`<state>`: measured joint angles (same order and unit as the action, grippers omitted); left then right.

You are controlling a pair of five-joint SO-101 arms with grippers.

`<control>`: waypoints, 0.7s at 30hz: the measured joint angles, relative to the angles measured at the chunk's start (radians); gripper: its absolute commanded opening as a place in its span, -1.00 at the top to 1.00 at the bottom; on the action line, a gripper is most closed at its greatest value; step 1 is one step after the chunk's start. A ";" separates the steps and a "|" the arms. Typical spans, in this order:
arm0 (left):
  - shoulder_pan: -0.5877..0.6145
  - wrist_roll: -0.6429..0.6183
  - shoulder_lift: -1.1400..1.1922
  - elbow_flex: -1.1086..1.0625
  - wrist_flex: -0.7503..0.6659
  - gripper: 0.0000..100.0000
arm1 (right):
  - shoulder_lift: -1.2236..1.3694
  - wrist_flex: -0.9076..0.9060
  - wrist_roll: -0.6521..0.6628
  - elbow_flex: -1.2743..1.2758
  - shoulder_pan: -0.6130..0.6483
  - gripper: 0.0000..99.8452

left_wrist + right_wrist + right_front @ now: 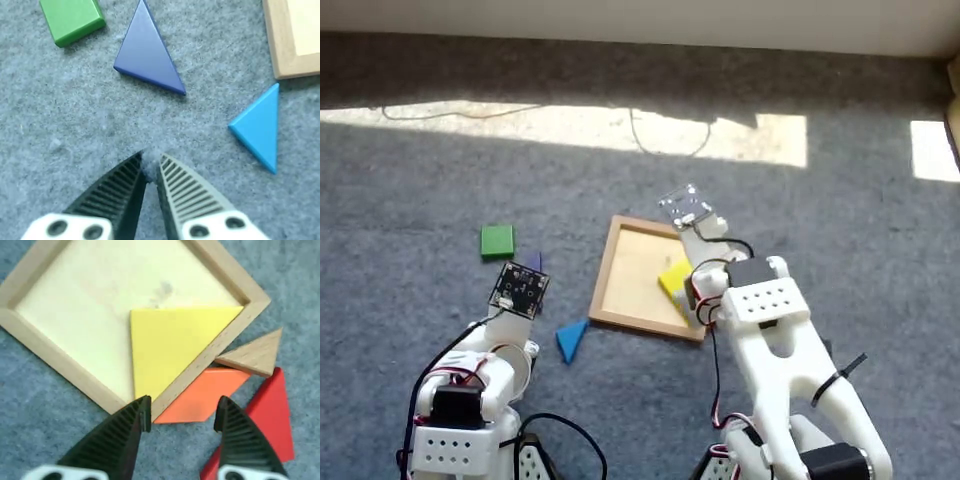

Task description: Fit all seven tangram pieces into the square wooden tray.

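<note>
The square wooden tray [610, 262] lies mid-table; one corner of it [280, 50] is in the left wrist view. A yellow triangle [170, 347] lies inside, its long edge against the tray rim [60, 360]. Just outside that rim sit an orange parallelogram [200, 395], a wood-coloured triangle [255, 357] and a red triangle [270, 425]. My right gripper [181, 415] hangs open above the rim and the orange piece. My left gripper [150, 167] is shut and empty over bare carpet, short of a dark blue triangle [147, 55], a green square [71, 20] and a light blue triangle [260, 127].
Everything rests on grey carpet. The green square [497, 241] and light blue triangle [572, 340] lie left of the tray. The right arm's body [770, 300] covers the tray's right side. A thin cable [650, 140] trails across the sunlit strip at the back.
</note>
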<state>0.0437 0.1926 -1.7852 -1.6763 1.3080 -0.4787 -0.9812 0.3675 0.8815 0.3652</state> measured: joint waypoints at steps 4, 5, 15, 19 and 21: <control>0.000 0.000 0.000 0.000 0.000 0.99 | -0.003 0.000 -0.110 0.000 -0.052 0.45; 0.000 0.000 0.000 0.000 0.000 0.99 | -0.003 0.000 -0.143 0.000 -0.077 0.38; 0.000 0.000 0.000 0.000 0.000 0.99 | -0.002 0.068 -0.292 0.018 -0.273 0.26; 0.000 0.000 0.000 0.000 0.000 0.99 | 0.072 0.120 -0.328 0.035 -0.279 0.26; 0.000 0.000 0.000 0.000 0.000 0.99 | 0.141 0.127 -0.331 0.035 -0.282 0.26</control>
<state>0.0437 0.1926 -1.7852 -1.6763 1.3080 -0.3376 -0.8539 0.0361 0.9168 0.0829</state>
